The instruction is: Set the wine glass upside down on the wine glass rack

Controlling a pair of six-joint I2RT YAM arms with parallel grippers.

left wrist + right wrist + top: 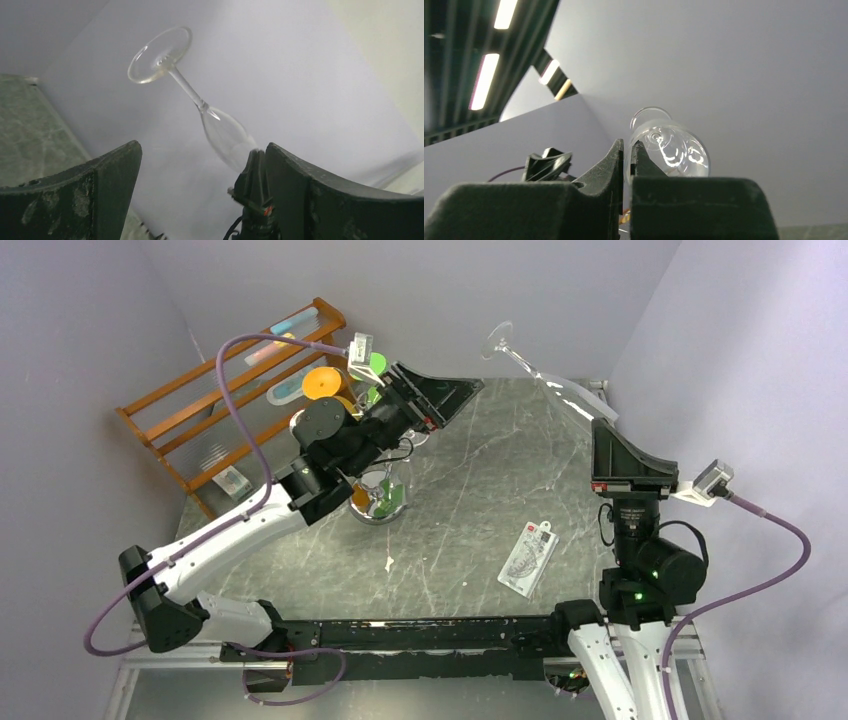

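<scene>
The clear wine glass (560, 388) is in the air at the back right, tilted, with its foot up and to the left and its bowl low. My right gripper (598, 426) is shut on the rim of the bowl. In the right wrist view the gripper (627, 148) pinches the glass wall (676, 152). My left gripper (460, 400) is open and empty, raised and pointing at the glass, well short of it. The left wrist view shows the glass (222, 131) beyond the open gripper (202, 152). The chrome wine glass rack (380, 508) stands under the left arm, mostly hidden.
A slanted brown wooden shelf rack (230, 390) leans at the back left corner. Orange (322, 383) and green (377, 363) items sit by the top of the chrome stand. A flat white packet (528, 558) and a small white scrap (388, 562) lie on the marble table (470, 490). Walls stand close on three sides.
</scene>
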